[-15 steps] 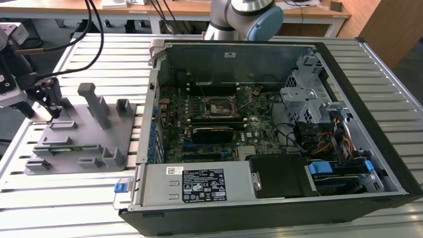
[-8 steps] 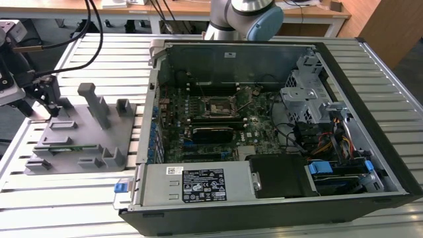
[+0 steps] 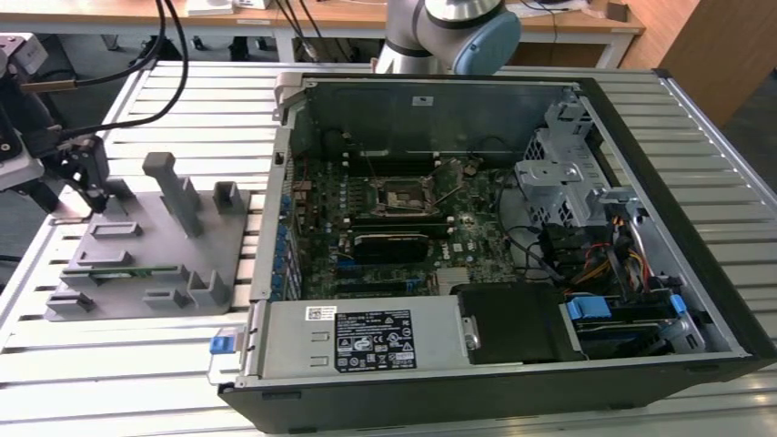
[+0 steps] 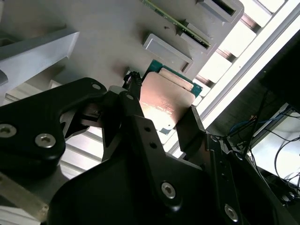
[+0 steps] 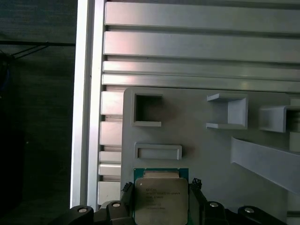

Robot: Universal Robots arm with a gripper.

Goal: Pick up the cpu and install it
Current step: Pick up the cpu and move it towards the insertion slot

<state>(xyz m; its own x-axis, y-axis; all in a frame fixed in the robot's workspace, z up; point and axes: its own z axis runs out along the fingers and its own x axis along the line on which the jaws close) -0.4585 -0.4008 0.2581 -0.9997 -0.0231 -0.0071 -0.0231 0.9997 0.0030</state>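
The cpu (image 5: 161, 199), a small square chip with a silver-grey metal top and a green edge, sits between the two black fingers of my gripper (image 5: 161, 190) in both wrist views. The fingers press against its two opposite sides. In the second wrist view the cpu (image 4: 164, 101) hangs low over a corner of the grey fixture plate (image 4: 108, 42), held by the gripper (image 4: 161, 110). In the exterior view the gripper (image 3: 91, 196) is at the fixture's far corner, at the exterior view's left. The black socket frame (image 3: 401, 196) lies on the motherboard inside the open computer case (image 3: 631, 164).
The grey fixture plate (image 3: 158, 246) carries raised posts, pockets and a thin green memory stick (image 3: 116, 270). It rests on a slatted aluminium table (image 3: 146, 373). The case's walls, drive cage (image 3: 559, 173) and cables surround the motherboard. The arm's base (image 3: 443, 36) stands behind the case.
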